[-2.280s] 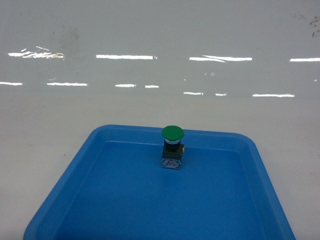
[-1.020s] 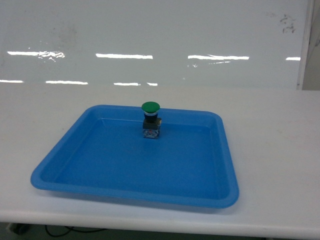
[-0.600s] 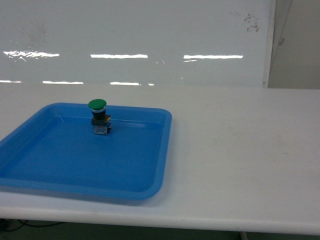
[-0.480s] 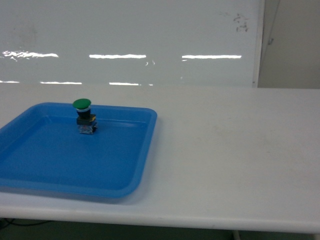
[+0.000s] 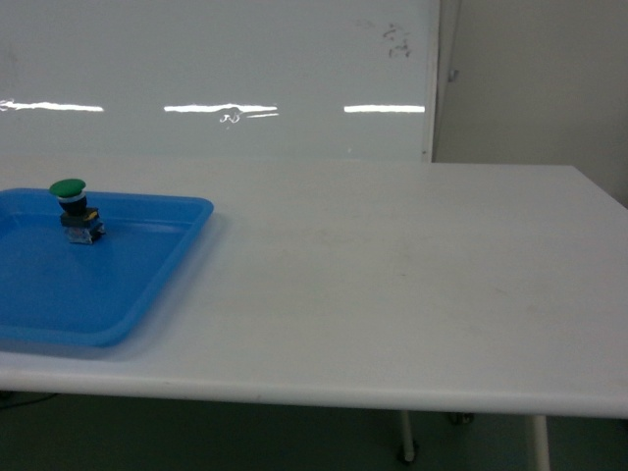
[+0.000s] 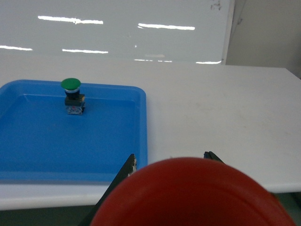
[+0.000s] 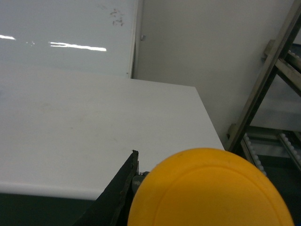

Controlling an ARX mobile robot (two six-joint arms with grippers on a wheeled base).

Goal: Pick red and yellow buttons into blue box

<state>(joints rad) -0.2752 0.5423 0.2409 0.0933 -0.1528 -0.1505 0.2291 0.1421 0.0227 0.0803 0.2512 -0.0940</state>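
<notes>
The red button's dome cap (image 6: pixel 193 197) fills the bottom of the left wrist view, and my left gripper (image 6: pixel 171 157) is shut on it, one dark fingertip showing on each side of the cap. The yellow button's cap (image 7: pixel 211 188) fills the bottom of the right wrist view. My right gripper (image 7: pixel 183 157) is shut on it; only its left finger (image 7: pixel 124 183) shows. Both held buttons hang off the near edge of the white table (image 5: pixel 392 275). The blue box is the shallow tray at the table's left end. Neither gripper appears in the head view.
The shallow blue tray (image 5: pixel 98 339) lies at the table's left end with a green button (image 5: pixel 69 188) standing upright in it, also seen as tray (image 6: pixel 142 122) and green button (image 6: pixel 70 84). A metal roller rack (image 7: pixel 273 80) stands past the table's right end. A whiteboard wall backs the table.
The head view has swung to the right: the tray with the green button has slid from the centre to the far left, and the table's right end and side wall have come into view.
</notes>
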